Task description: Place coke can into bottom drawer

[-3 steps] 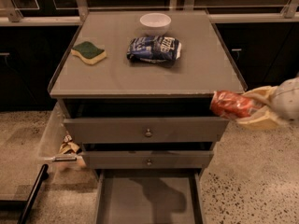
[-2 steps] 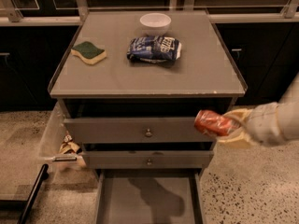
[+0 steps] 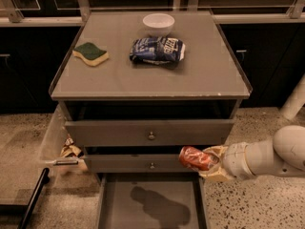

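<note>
The red coke can (image 3: 195, 158) lies on its side in my gripper (image 3: 206, 162), which is shut on it. The gripper reaches in from the right and holds the can in front of the middle drawer's right end, above the right side of the bottom drawer (image 3: 114, 209). The bottom drawer is pulled out at the lower edge of the view. Its flat grey floor shows only the arm's shadow.
On the cabinet top (image 3: 205, 75) lie a white bowl (image 3: 158, 23), a blue-and-white snack bag (image 3: 157, 50) and a green-and-yellow sponge (image 3: 90, 53). Two upper drawers have small knobs (image 3: 151, 136). Crumpled wrappers (image 3: 70, 150) and a black bar (image 3: 32, 197) sit at the left.
My gripper has carried the can down and to the left, from beside the cabinet's top right corner to in front of the middle drawer, over the open bottom drawer.
</note>
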You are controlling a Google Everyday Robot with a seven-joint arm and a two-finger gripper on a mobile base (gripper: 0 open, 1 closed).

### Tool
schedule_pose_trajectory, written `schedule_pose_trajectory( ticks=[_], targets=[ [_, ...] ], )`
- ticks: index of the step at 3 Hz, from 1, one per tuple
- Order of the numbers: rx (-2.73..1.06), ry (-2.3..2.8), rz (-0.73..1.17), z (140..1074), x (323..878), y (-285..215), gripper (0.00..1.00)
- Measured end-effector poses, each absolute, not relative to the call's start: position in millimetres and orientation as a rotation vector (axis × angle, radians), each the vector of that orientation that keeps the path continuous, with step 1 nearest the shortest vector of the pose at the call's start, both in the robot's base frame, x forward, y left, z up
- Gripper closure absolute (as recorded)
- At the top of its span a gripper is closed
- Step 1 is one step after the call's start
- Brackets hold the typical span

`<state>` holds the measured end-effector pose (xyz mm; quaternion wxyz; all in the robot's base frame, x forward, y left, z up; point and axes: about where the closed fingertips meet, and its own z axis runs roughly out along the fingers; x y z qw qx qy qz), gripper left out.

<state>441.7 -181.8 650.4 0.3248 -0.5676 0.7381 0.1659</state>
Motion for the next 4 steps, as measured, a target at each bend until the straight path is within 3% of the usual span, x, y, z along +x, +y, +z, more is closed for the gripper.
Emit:
schedule_pose_trajectory(
  ticks=[1, 4],
  targets=[
    [-1.49, 1.943, 0.442, 641.6, 441.2, -179.2, 1.0],
    [-1.511, 1.947, 0.51, 479.3, 439.0, -161.1, 1.0]
  ],
)
